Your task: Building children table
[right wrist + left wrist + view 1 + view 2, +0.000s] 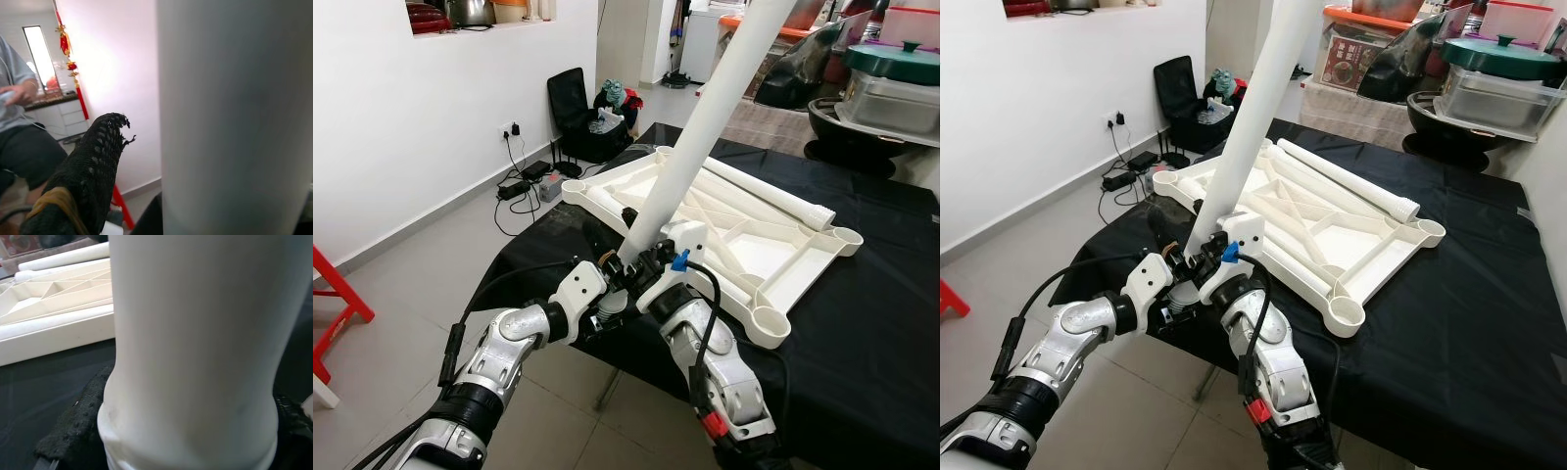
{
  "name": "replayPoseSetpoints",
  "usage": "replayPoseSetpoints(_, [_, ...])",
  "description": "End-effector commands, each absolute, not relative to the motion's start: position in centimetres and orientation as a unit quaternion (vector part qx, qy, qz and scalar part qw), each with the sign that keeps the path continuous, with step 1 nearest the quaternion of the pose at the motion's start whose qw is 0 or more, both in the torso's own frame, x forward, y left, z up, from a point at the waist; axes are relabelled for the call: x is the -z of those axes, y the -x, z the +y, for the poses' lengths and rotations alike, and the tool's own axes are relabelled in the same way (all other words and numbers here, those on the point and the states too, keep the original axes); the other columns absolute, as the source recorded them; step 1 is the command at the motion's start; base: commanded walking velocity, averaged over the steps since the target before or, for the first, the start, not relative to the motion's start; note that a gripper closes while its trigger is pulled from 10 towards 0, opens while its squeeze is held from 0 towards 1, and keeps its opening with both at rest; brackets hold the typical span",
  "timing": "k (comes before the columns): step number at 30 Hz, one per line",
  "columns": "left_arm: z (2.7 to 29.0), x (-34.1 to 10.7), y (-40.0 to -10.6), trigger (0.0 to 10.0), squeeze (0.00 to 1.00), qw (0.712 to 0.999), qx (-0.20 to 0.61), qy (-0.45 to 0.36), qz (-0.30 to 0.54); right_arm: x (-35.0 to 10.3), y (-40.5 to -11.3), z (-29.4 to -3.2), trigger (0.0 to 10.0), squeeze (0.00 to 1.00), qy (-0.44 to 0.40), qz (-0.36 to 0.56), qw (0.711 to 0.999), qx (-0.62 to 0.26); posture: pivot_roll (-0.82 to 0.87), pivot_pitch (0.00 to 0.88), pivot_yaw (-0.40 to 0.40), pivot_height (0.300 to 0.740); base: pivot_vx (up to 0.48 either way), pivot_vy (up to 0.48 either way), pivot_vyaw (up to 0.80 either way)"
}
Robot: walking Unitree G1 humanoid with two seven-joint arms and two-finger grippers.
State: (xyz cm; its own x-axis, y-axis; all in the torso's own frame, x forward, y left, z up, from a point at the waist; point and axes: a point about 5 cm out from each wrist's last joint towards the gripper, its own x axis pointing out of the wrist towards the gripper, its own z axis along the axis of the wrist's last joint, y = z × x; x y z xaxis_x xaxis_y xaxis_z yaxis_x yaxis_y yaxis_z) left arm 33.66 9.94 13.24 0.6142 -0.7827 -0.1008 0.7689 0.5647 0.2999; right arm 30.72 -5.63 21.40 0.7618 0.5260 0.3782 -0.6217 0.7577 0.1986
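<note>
Table leg [705,127] held by the left gripper's fingers [93,166].

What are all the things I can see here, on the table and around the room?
Table leg held up: one, white, tilted, its lower end between both grippers at the table's near edge.
Tabletop: one, white, lying underside up on the black cloth.
Loose table leg: at least one, white, lying on the tabletop's far side.
Black cloth: one, covering the work table.
Black bag: one, on the floor by the wall.
Cables and chargers: several, black, on the floor below a wall socket.
Lidded pot: one, green lid, far right.
Person: one, seated, grey top.
Left gripper: at the leg's lower end.
Right gripper: at the same end.
</note>
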Motion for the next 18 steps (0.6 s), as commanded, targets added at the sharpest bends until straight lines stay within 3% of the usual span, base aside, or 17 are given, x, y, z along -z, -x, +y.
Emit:
replayPoseSetpoints(1, [9.5,-12.7,-33.3,10.0,0.00,0.873,0.456,-0.174,-0.013,-22.8,-30.9,-5.9,10.0,0.00,-0.169,-0.170,0.919,-0.314,0.02,0.000,-0.061,0.740,0.000,0.000,0.00])
replayPoseSetpoints(9, [9.4,-12.8,-33.3,10.0,0.00,0.863,0.460,-0.207,-0.027,-21.3,-31.5,-6.0,10.0,0.00,-0.157,-0.133,0.933,-0.297,0.03,0.000,-0.068,0.740,0.000,0.000,0.00])
replayPoseSetpoints(10, [9.4,-12.9,-33.3,10.0,0.00,0.861,0.460,-0.213,-0.031,-20.8,-31.6,-6.0,9.6,0.00,-0.157,-0.119,0.936,-0.293,0.03,0.000,-0.067,0.740,0.000,0.000,0.00])
replayPoseSetpoints(11, [9.5,-13.0,-33.3,10.0,0.00,0.861,0.460,-0.216,-0.032,-20.5,-31.6,-6.0,8.8,0.00,-0.157,-0.109,0.937,-0.291,0.03,0.000,-0.067,0.740,0.000,0.000,0.00])
replayPoseSetpoints(12, [9.5,-13.0,-33.3,10.0,0.00,0.861,0.460,-0.217,-0.033,-20.3,-31.7,-5.9,6.2,0.00,-0.156,-0.100,0.939,-0.290,0.03,0.000,-0.067,0.740,0.000,0.000,0.00])
replayPoseSetpoints(14, [9.5,-13.0,-33.3,10.0,0.00,0.861,0.460,-0.217,-0.033,-20.3,-31.7,-5.9,6.2,0.00,-0.156,-0.100,0.939,-0.290,0.03,0.000,-0.067,0.740,0.000,0.000,0.00])
replayPoseSetpoints(16, [9.6,-13.0,-33.3,10.0,0.00,0.860,0.459,-0.220,-0.034,-19.5,-31.8,-6.0,2.4,0.00,-0.155,-0.075,0.944,-0.281,0.03,0.000,-0.069,0.740,0.000,0.000,0.00])
replayPoseSetpoints(17, [9.6,-13.0,-33.3,10.0,0.00,0.860,0.459,-0.220,-0.034,-19.5,-31.8,-6.0,2.4,0.00,-0.155,-0.075,0.944,-0.281,0.03,0.000,-0.069,0.740,0.000,0.000,0.00])
replayPoseSetpoints(18, [9.6,-13.1,-33.3,10.0,0.00,0.859,0.460,-0.222,-0.035,-19.1,-32.0,-6.2,0.0,0.00,-0.161,-0.062,0.948,-0.268,0.03,0.000,-0.070,0.740,0.000,0.000,0.00])
